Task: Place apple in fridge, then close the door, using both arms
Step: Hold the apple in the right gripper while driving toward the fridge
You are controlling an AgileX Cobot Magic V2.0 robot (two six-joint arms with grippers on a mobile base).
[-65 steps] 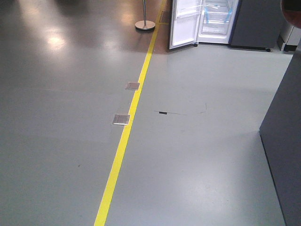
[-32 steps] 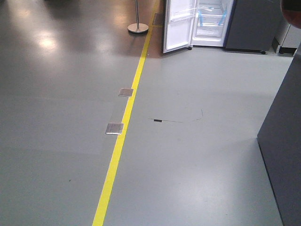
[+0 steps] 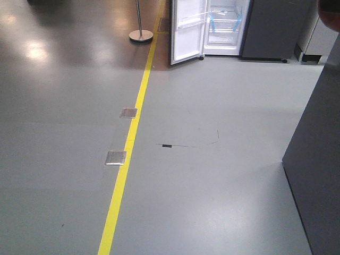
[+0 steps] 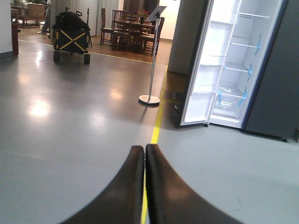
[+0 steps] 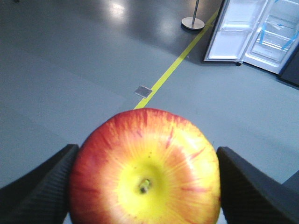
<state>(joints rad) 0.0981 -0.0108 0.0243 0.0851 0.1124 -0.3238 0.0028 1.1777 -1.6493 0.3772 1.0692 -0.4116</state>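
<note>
1. My right pincer (image 5: 145, 186) is clamped on the apple (image 5: 145, 170), a pad against each flank, with the stem end facing the camera.
2. My left pincer (image 4: 144, 150) is clenched on nothing, its fingers pressed together.
3. The fridge (image 3: 226, 26) stands well apart across the floor (image 3: 212, 186), ahead and slightly to my right, shelves exposed.
4. Its door (image 3: 186, 32) hangs open on the left side, so I judge the left arm nearer to swing it and the right arm nearer the shelves.
5. I judge the base must drive closer before either arm can reach.
</note>
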